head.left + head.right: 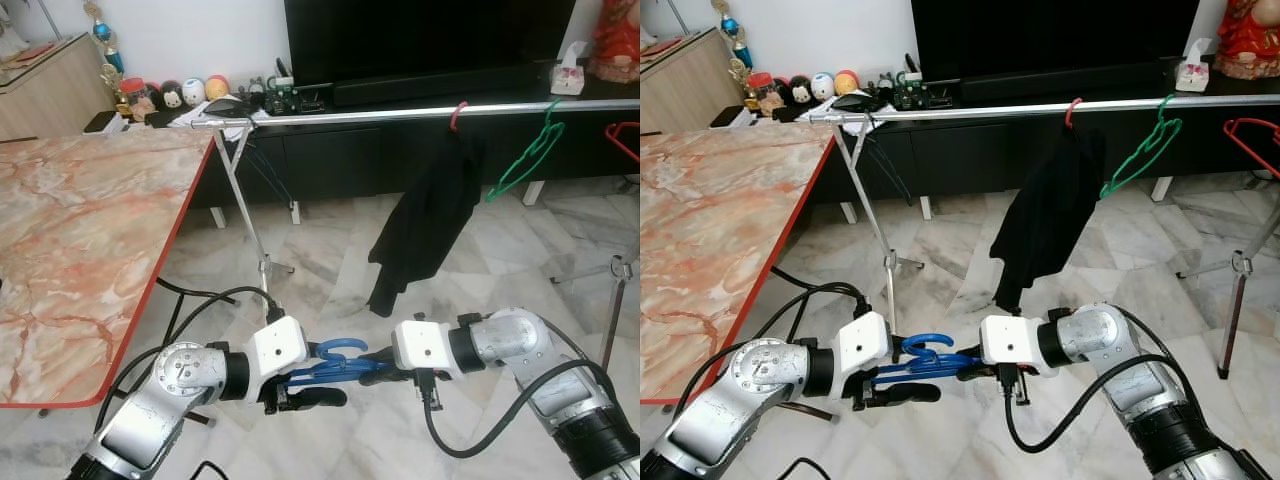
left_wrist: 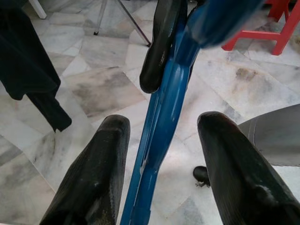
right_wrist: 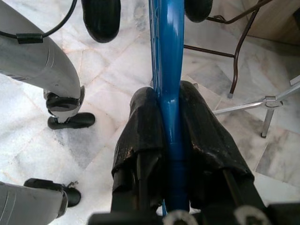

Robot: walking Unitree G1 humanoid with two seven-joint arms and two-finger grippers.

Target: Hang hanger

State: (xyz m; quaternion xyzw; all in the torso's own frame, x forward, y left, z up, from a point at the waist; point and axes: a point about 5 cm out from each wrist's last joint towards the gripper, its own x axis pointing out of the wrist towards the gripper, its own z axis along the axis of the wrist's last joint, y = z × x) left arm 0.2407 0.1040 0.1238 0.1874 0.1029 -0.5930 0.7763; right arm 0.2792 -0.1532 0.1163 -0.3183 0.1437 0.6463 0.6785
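Fingers of the right gripper (image 3: 171, 136) press tight on the blue hanger (image 1: 335, 366), clamping its flat arm between them, while the left gripper (image 2: 161, 154) stands open with the same arm running through the gap between its spread fingers, touching neither as far as I can tell. The hanger is held low in front of the robot, above the marble floor (image 1: 320, 260), well short of the silver rail (image 1: 400, 113). Hanging appears still to do: it must be lifted and hooked on beside the black garment (image 1: 425, 215) and green hanger (image 1: 527, 155). It looks like glossy, thin plastic, with its curved hook uppermost.
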